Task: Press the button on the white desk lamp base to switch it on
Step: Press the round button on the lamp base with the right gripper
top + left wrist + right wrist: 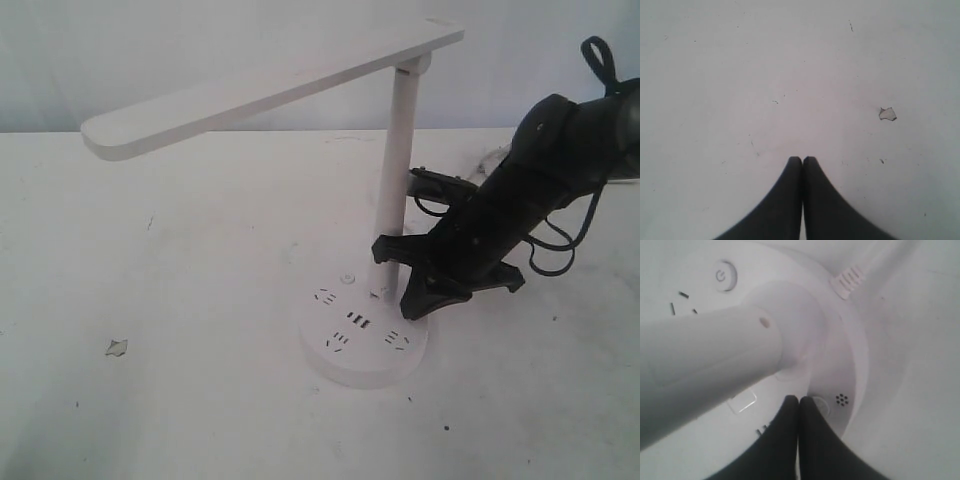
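The white desk lamp [270, 85] stands mid-table, its slim pole [393, 180] rising from the white desk lamp base [350, 355]. One round power button [347, 278] [724, 276] lies bare on the disc. My right gripper [410, 308] [799, 399] is shut with nothing in it. Its tips rest on the disc just beside the pole [715, 355], at the edge of a second round button [822, 405] that they partly cover. My left gripper [802, 159] is shut over bare table, away from the lamp and out of the exterior view.
The white table [180, 300] has a small chip [117, 347] [887, 114] at the left. The lamp's cable [849, 279] leaves the back of the disc. A cluster of small holes [842, 400] sits next to the covered button. The long bar head overhangs the left side.
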You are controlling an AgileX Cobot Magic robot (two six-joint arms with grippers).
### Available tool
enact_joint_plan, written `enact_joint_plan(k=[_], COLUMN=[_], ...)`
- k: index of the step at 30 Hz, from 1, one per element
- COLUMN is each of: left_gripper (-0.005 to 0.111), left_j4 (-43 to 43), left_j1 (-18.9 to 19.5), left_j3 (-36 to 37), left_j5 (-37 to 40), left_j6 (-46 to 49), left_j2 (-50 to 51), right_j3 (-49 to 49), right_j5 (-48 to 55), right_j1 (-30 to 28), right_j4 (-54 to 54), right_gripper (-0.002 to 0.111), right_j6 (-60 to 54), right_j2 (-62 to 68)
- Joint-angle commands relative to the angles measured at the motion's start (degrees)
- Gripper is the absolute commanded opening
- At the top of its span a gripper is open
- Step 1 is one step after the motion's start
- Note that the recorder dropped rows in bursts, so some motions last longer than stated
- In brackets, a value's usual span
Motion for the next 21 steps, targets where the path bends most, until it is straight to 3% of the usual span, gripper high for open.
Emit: enact_joint_plan(k=[1,21], left_gripper=[0.0,0.0], left_j4=[-0.23,-0.23], left_j1=[-0.3,-0.3], left_j3=[0.11,0.11], left_j5=[-0.04,-0.04], left_j6=[0.19,0.19], left_j2=[-0.18,-0.18], right_j3=[0.17,0.2], right_j5=[-0.04,-1.38], right_j1=[0.04,0.04], right_j4=[0.15,0.03], right_gripper=[0.0,0.0], right_j6=[-1.48,-3.24], right_j2=[0.22,0.38])
